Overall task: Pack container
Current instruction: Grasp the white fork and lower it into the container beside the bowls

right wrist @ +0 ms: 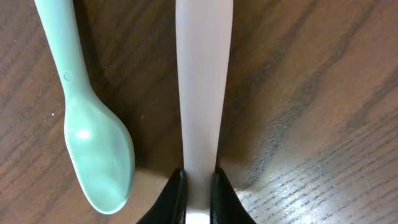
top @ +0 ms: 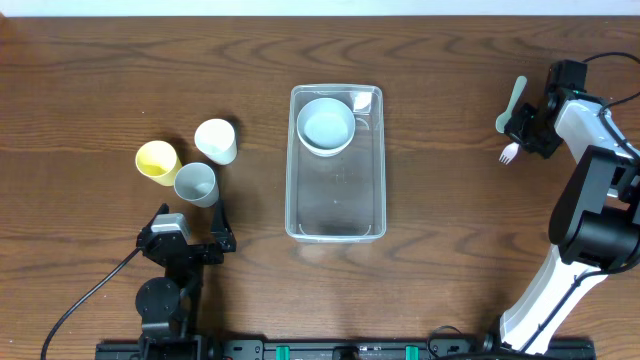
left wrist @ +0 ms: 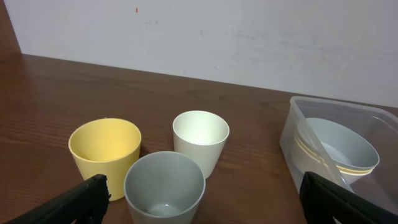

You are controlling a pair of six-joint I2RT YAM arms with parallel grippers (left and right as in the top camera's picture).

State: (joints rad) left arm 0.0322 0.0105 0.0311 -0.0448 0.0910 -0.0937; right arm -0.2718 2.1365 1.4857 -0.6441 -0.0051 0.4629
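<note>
My right hand (right wrist: 198, 190) pinches the fork (right wrist: 204, 74) at far right, left hand (top: 192, 228) wide; next I must lift it left into the tub (top: 337, 236).

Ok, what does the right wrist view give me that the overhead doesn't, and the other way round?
Right wrist only: a close-up of the right hand closed on the handle of the white fork. Overhead only: the container with a bowl inside, three cups to its left, and the fork's tines. Both: the green spoon lying beside the fork on the wooden table.
</note>
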